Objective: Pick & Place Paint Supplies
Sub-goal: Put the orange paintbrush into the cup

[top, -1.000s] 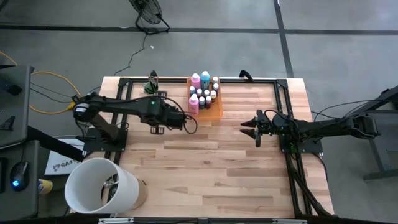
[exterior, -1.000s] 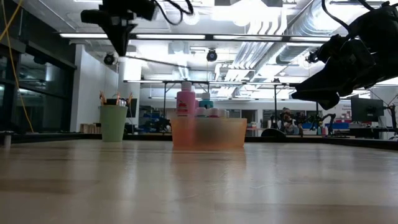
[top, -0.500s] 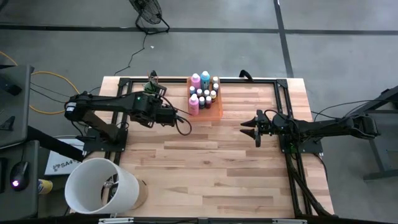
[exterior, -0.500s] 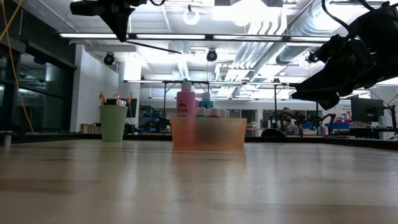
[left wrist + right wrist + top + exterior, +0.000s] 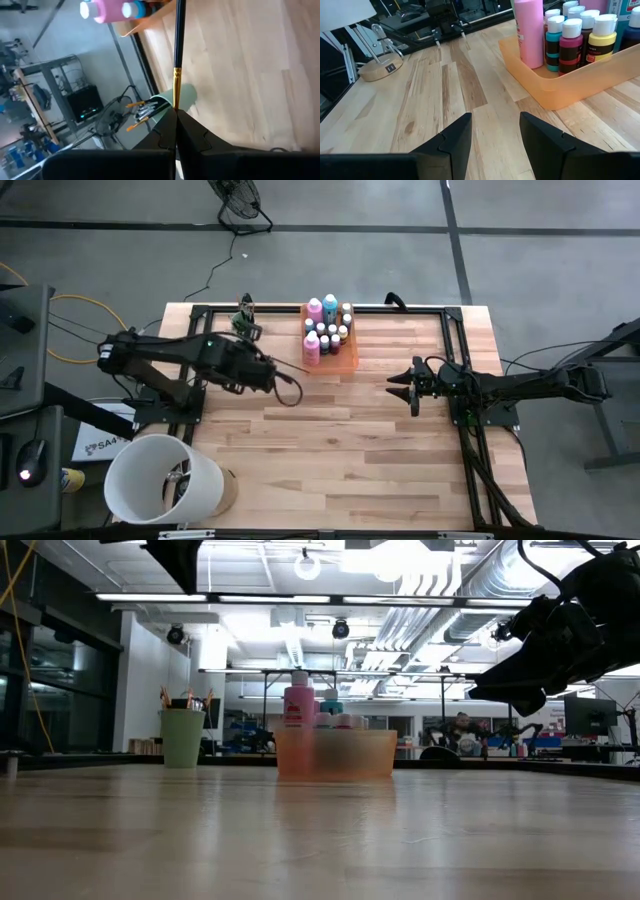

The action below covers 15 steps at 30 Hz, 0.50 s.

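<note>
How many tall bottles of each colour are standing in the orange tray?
Pink tall bottles: 2
Teal tall bottles: 1
Total: 3

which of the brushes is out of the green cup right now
The black-handled brush with the gold ferrule, pinched in the left gripper. The other brushes stand bristles-up in the mint-green cup.

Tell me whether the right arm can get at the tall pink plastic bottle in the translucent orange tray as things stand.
Probably yes. The right gripper hangs open over bare wood beside the translucent orange tray, and the tall pink plastic bottle stands at the tray's near corner with nothing between. The left gripper, shut on a thin dark-handled brush, is off to the other side.
</note>
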Each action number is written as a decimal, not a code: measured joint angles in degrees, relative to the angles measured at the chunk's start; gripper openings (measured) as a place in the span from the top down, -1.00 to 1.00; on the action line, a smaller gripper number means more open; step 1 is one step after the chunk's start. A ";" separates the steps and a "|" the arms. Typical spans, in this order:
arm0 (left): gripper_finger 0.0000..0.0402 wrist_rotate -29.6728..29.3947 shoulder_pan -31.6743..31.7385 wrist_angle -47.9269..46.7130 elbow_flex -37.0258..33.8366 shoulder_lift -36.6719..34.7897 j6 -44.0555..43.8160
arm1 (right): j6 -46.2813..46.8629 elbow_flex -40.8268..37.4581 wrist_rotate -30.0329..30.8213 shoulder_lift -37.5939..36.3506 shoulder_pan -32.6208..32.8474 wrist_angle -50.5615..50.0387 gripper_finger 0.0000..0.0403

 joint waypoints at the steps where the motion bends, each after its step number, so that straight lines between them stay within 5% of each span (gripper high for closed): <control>1: 1.00 -0.17 0.21 0.16 -0.02 -0.53 0.15 | 0.00 -0.01 -0.01 0.00 -0.01 -0.02 0.21; 15: 1.00 -14.22 9.15 0.06 -0.02 -5.81 17.98 | 0.00 -0.01 -0.02 0.02 0.00 -0.11 0.21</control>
